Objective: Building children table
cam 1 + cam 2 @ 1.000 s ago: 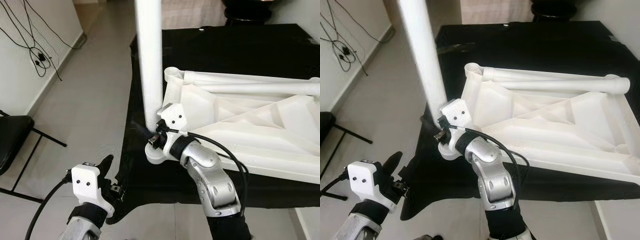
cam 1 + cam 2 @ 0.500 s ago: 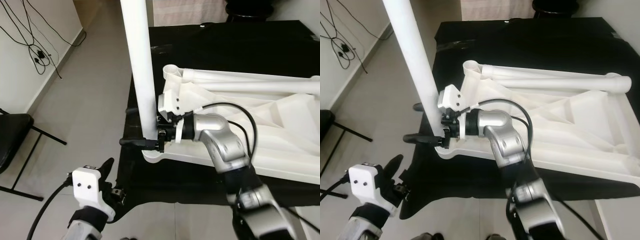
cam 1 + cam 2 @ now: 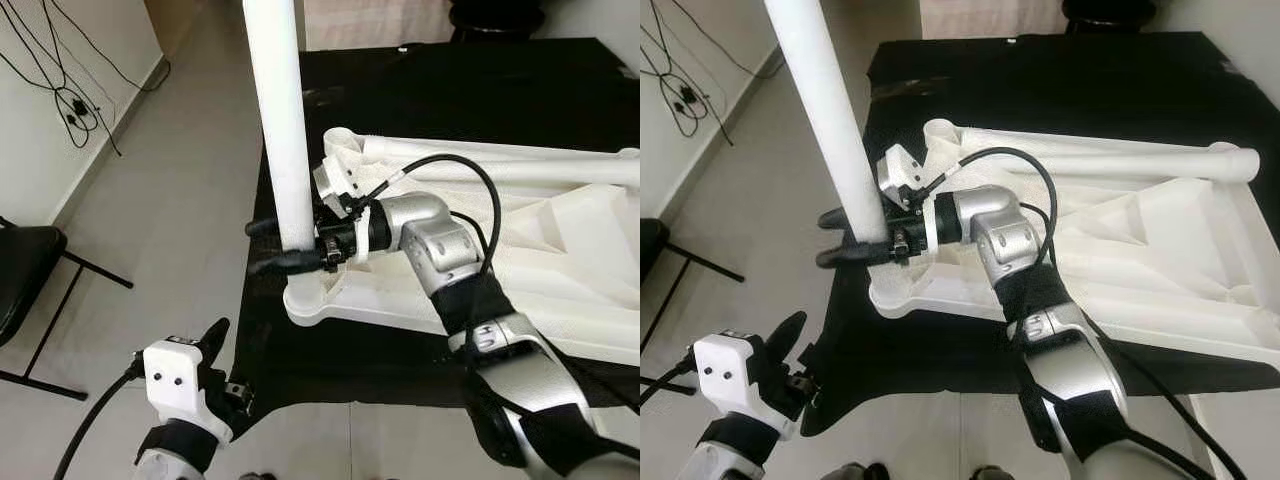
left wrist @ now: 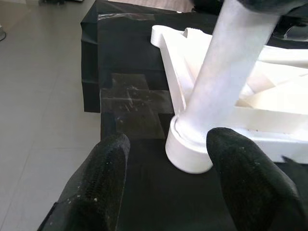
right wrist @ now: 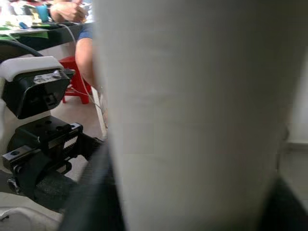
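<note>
No writing is legible; the right claw (image 3: 845,237), higher up than a second ago, is clenched around the white table leg (image 3: 280,130) standing upright in the corner socket of the upturned white tabletop (image 3: 560,250) on the black-draped counter (image 3: 450,90), while the left claw (image 3: 212,345) hangs released.

Both eye views are evenly and brightly lit by soft daylight, and only faint shadows are cast. The white table leg (image 3: 280,130) is nearly blown out at the upper centre. The black cloth (image 3: 480,90) is rendered almost detailless. The right wrist view is badly defocused; the left wrist view's near fingers (image 4: 96,187) are blurred.
</note>
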Robot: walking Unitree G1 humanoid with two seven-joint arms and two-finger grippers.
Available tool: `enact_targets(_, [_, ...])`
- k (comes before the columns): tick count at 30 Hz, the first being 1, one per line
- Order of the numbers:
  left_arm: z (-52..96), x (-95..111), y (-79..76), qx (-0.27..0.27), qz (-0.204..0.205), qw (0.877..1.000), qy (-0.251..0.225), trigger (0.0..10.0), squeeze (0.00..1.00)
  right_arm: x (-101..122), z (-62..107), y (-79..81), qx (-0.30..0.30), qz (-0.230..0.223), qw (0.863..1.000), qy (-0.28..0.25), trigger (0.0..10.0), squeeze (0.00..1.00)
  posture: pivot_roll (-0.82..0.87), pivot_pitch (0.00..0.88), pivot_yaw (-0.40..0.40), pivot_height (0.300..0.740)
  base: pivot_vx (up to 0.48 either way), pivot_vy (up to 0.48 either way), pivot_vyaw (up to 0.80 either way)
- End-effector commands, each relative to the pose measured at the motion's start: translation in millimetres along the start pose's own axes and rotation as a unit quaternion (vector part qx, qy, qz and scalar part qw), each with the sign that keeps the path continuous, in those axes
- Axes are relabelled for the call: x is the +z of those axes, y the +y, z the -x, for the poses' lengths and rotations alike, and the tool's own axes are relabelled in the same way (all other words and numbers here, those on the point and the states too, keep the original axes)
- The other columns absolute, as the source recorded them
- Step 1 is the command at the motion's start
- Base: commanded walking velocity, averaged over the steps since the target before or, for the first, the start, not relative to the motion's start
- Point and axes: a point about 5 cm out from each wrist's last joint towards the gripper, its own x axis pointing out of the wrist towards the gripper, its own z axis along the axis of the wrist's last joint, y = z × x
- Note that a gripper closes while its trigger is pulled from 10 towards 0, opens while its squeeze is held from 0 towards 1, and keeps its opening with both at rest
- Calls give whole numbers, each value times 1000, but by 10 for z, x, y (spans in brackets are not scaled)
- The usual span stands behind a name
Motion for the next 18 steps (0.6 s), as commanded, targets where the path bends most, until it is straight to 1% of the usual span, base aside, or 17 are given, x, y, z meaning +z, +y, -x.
enact_targets(1, [26, -2, -1, 5, -3, 1000, 6, 10000, 0, -22, -126, 22, 41, -3, 999, -8, 0, 0, 118, 223, 5, 740, 0, 0, 0])
enact_targets(3, [25, -1, -2, 5, -3, 1000, 6, 10000, 0, -22, -113, 18, 39, -1, 999, -10, 0, 0, 114, 223, 5, 740, 0, 0, 0])
enact_targets(5, [18, -1, -3, 5, -2, 1000, 6, 10000, 0, -30, -37, 23, 19, 6, 1000, -13, 0, 0, 112, 222, 5, 740, 0, 0, 0])
enact_targets(6, [13, -2, -1, 5, -2, 1000, 5, 10000, 0, -42, 26, 38, -5, 8, 1000, -18, 0, 0, 104, 219, 4, 740, 0, 0, 0])
enact_targets(7, [13, -2, -1, 5, -2, 1000, 5, 10000, 0, -42, 26, 38, -5, 8, 1000, -18, 0, 0, 104, 219, 4, 740, 0, 0, 0])
enact_targets(8, [7, -3, 2, 6, -2, 1000, 4, 10000, 0, -63, 88, 55, -35, 13, 999, -22, 0, 0, 99, 219, 3, 740, 0, 0, 0])
enact_targets(9, [-2, -2, 5, 6, -2, 1000, 3, 10000, 0, -153, 197, 110, -121, 15, 992, -18, 0, 0, 98, 220, 1, 740, 0, 0, 0])
enact_targets(10, [-5, -2, 7, 6, -2, 1000, 3, 10000, 0, -192, 230, 137, -159, 17, 987, -13, 0, 0, 99, 220, 2, 740, 0, 0, 0])
enact_targets(11, [-5, -2, 7, 6, -2, 1000, 3, 10000, 0, -192, 230, 137, -159, 17, 987, -13, 0, 0, 99, 220, 2, 740, 0, 0, 0])
enact_targets(12, [-6, -2, 12, 6, -2, 1000, 3, 10000, 0, -252, 246, 185, -206, 0, 978, -12, 0, 0, 99, 219, 3, 740, 0, 0, 0])
enact_targets(13, [-7, -2, 15, 5, -3, 1000, 3, 10000, 0, -315, 248, 244, -261, -16, 965, -6, 0, 0, 99, 219, 3, 740, 0, 0, 0])
enact_targets(14, [-9, -1, 33, 5, -3, 1000, 3, 10000, 0, -419, 245, 288, -384, -20, 923, 20, 0, 0, 95, 221, 10, 740, 0, 0, 0])
enact_targets(15, [-10, 1, 46, 5, -4, 1000, 3, 10000, 0, -478, 279, 332, -473, -19, 880, 38, 0, 0, 95, 221, 10, 740, 0, 0, 0])
enact_targets(16, [-10, 1, 46, 5, -4, 1000, 3, 10000, 0, -478, 279, 332, -473, -19, 880, 38, 0, 0, 95, 221, 10, 740, 0, 0, 0])
enact_targets(17, [-15, 2, 58, 5, -5, 1000, 3, 10000, 0, -599, 316, 518, -565, -42, 821, 69, 0, 0, 73, 218, 21, 740, 0, 0, 0])
enact_targets(18, [-27, -5, 68, 3, -6, 1000, 4, 10000, 0, -634, 268, 656, -594, -42, 799, 83, 0, 0, 79, 212, 37, 740, 0, 0, 0])
